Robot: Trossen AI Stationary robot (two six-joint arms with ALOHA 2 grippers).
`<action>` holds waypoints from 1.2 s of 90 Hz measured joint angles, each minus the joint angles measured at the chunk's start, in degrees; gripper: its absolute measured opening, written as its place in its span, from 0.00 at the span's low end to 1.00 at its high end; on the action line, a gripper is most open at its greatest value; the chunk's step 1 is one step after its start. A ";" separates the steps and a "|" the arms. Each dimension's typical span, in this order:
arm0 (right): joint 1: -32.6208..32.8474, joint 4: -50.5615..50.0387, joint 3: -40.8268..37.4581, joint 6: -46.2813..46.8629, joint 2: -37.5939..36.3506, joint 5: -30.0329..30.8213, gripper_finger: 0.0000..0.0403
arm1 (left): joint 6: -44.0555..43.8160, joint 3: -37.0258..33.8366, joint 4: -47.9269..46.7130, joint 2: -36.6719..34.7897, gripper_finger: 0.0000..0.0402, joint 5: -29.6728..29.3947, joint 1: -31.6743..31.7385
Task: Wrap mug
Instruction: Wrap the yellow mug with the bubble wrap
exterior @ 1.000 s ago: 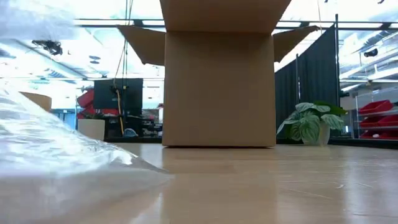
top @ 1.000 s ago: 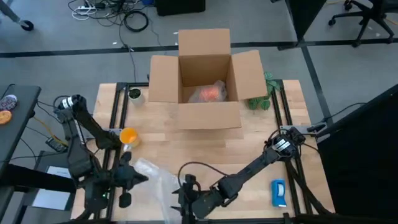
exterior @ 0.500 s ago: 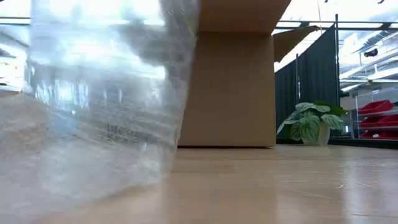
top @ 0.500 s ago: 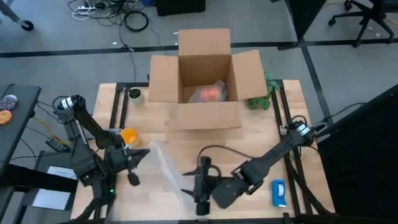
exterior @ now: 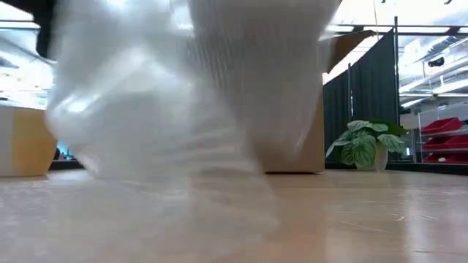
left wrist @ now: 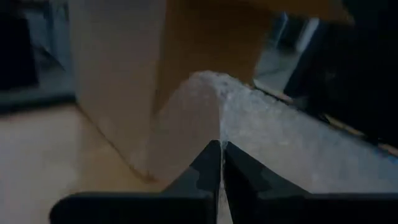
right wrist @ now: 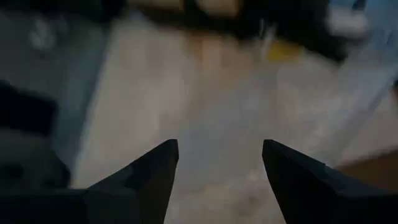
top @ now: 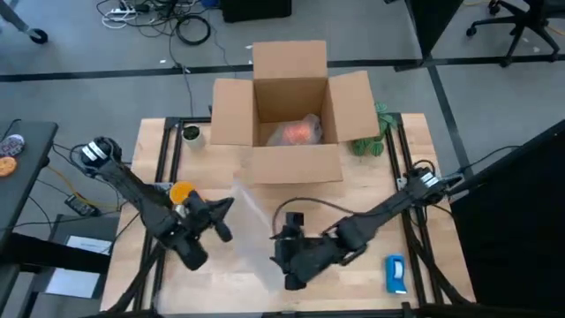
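Left gripper (left wrist: 220, 163): fingers pinched on bubble wrap (top: 252, 221) (held aloft). Right gripper (right wrist: 219, 163): jaws wide, empty. Mug (top: 182, 193): left table edge, unwrapped. Risk: the thin sheet could slip from its single pinch.

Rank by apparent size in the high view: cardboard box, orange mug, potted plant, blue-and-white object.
1. Cardboard box, by far the largest.
2. Potted plant, partly hidden by a box flap.
3. Blue-and-white object and mug, which is partly covered by the left arm: too alike to rank.
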 joint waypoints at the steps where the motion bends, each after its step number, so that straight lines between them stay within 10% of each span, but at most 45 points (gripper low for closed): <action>1: -0.18 -0.61 0.00 0.17 0.26 0.00 0.53 | 1.15 -0.30 1.26 0.00 0.00 1.26 0.35; 16: -2.05 -6.72 0.02 3.30 4.42 -2.09 0.53 | 14.85 -5.06 19.32 0.07 0.00 18.16 6.21; 49: -4.17 -18.00 0.02 5.91 14.11 -6.15 0.52 | 39.09 -6.90 43.87 0.07 0.08 29.81 13.36; 80: -2.82 -30.24 -0.36 9.47 18.69 -9.46 0.48 | 33.79 -6.70 42.00 0.02 0.25 52.22 8.14; 108: -1.63 -29.52 -0.96 11.68 18.51 -8.41 0.47 | 13.39 -6.66 37.18 11.94 0.26 54.45 -3.75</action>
